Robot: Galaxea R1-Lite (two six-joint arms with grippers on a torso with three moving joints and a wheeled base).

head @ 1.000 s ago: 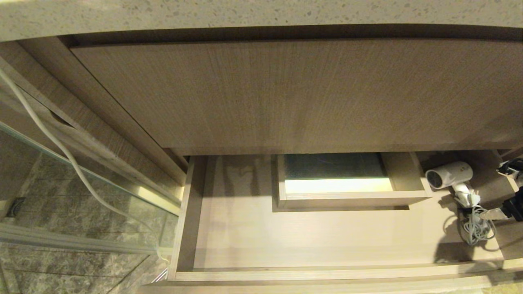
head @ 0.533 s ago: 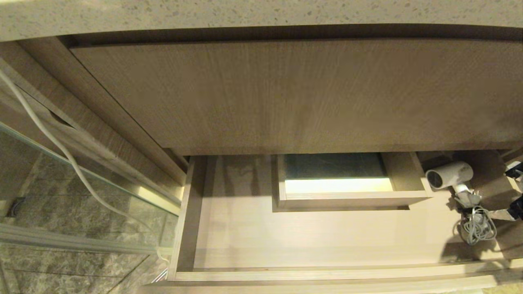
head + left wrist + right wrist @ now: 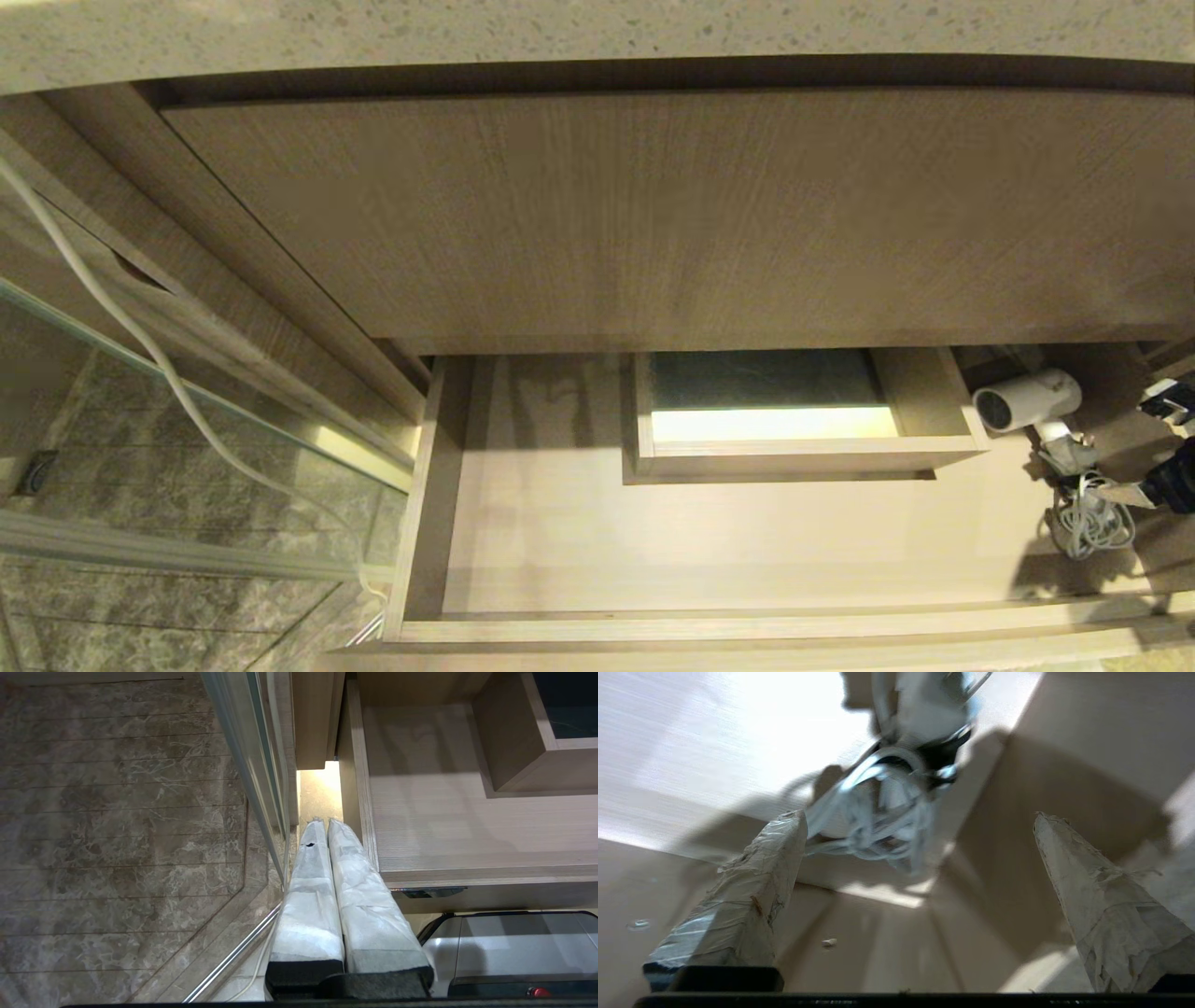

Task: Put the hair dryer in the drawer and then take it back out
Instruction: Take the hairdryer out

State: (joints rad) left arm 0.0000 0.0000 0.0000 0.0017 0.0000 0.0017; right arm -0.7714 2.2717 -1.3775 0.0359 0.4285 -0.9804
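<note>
Head view: the drawer (image 3: 709,551) stands pulled out under a taller wood panel (image 3: 653,215) and a speckled bench (image 3: 560,28) edge. Inside it, a small boxed cut-out (image 3: 794,448) sits at mid-width, and the hair dryer (image 3: 1027,399) lies in the drawer's right end, grille facing the cut-out, with its coiled cord (image 3: 1088,523) bundled nearer the drawer front. The right gripper (image 3: 1153,448) enters at the picture's right edge, mostly cut off; one taped finger tip is just beside the cord, and contact cannot be judged.

Left wrist view: the left gripper (image 3: 327,823) hangs outside the drawer's left wall, its fingers (image 3: 306,891) pressed together on nothing, over a marble floor (image 3: 117,812) and beside a glass panel (image 3: 252,765).

Right wrist view: the right gripper's fingers (image 3: 756,896) stand wide apart and empty. The blurred cord bundle lies just beyond the tips, nearer one finger, and the dryer's body past it is cut off.
</note>
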